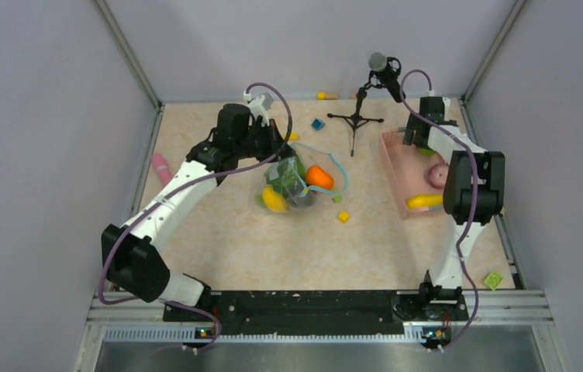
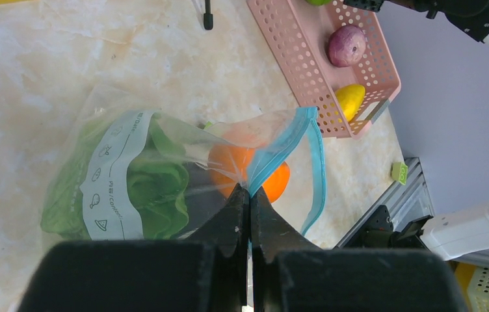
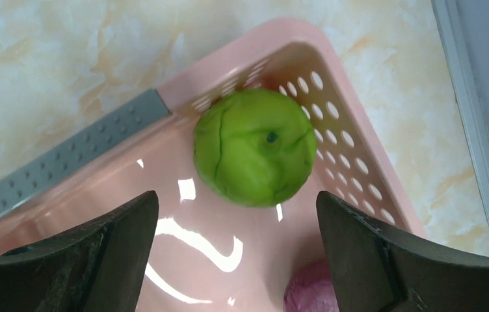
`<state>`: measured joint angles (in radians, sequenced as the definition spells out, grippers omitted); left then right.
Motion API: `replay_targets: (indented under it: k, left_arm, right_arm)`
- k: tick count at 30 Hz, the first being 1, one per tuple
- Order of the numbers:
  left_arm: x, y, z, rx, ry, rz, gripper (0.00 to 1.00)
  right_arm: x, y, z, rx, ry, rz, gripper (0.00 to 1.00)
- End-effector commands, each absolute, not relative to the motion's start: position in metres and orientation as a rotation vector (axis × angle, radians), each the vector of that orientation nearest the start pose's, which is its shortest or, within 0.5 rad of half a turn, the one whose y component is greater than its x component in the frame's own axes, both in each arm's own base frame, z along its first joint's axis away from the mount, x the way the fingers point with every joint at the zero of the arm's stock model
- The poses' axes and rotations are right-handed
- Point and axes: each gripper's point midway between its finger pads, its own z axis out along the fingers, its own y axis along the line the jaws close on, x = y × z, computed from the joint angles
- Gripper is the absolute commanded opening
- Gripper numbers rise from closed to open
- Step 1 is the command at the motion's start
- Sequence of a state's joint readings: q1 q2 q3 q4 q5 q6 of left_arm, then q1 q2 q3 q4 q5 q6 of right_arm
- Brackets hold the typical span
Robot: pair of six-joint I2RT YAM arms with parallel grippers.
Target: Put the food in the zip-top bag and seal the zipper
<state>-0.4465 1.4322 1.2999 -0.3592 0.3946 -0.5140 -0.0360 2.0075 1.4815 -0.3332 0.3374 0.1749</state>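
**Surface and enclosure.** The table (image 1: 273, 248) has a beige, marbled top. Plain grey walls (image 1: 40, 116) close it on three sides, and a metal rail (image 1: 312, 314) carrying both arm bases runs along the near edge. A microphone stand (image 1: 358, 116) stands near the far wall. A pink cylinder (image 1: 161, 167) lies at the left edge. A yellow block (image 1: 343, 216) lies just beside the bag, and a teal block (image 1: 318, 124) lies farther back.

**Task items.** The zip-top bag (image 2: 118, 175) is held up by its rim at mid-table. The zipper (image 2: 281, 153) forms an unsealed loop around the orange (image 2: 274, 182). The left claw (image 2: 250, 192) is fully closed, pinching the zipper strip. A yellow piece (image 1: 274, 200) shows at the near-left end of the bag.

The pink basket (image 2: 294, 45) sits at the right of the table. It contains the lime (image 3: 255, 146) in a far corner, the magenta piece (image 2: 347, 45) and a yellow banana-like piece (image 2: 350, 101). The right claw (image 3: 237, 198) is spread wide above the lime and grips nothing.

**Limits of view.**
- The green contents (image 2: 157, 188) of the bag are blurred by crinkled film and the white label, so they cannot be identified.
- How far the orange sits inside the mouth cannot be determined.
- In the top view, the wrist housing covers the left claw and the right arm covers most of the lime.
- The magenta piece is cut off at the lower edge of the right wrist view.
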Motion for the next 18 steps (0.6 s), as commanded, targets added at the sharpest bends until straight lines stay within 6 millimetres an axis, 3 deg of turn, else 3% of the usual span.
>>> replay_targets:
  k: [1, 5, 9, 12, 18]
  left_arm:
    - [0.349, -0.264, 0.291, 0.231, 2.06, -1.008, 0.0]
    - [0.346, -0.263, 0.293, 0.24, 2.056, -1.013, 0.0]
    - [0.344, -0.262, 0.294, 0.235, 2.055, -1.015, 0.0]
    - [0.343, -0.262, 0.295, 0.233, 2.052, -1.02, 0.0]
    - [0.342, -0.262, 0.294, 0.221, 2.043, -1.029, 0.0]
  right_arm:
    - [0.532, -0.088, 0.079, 0.419, 2.254, -0.397, 0.89]
    - [0.541, -0.097, 0.068, 0.423, 2.248, -0.439, 0.81]
    - [0.541, -0.095, 0.071, 0.402, 2.215, -0.418, 0.54]
    - [0.533, -0.097, 0.084, 0.398, 2.183, -0.43, 0.35]
    - [0.5, -0.092, 0.132, 0.372, 2.15, -0.404, 0.25]
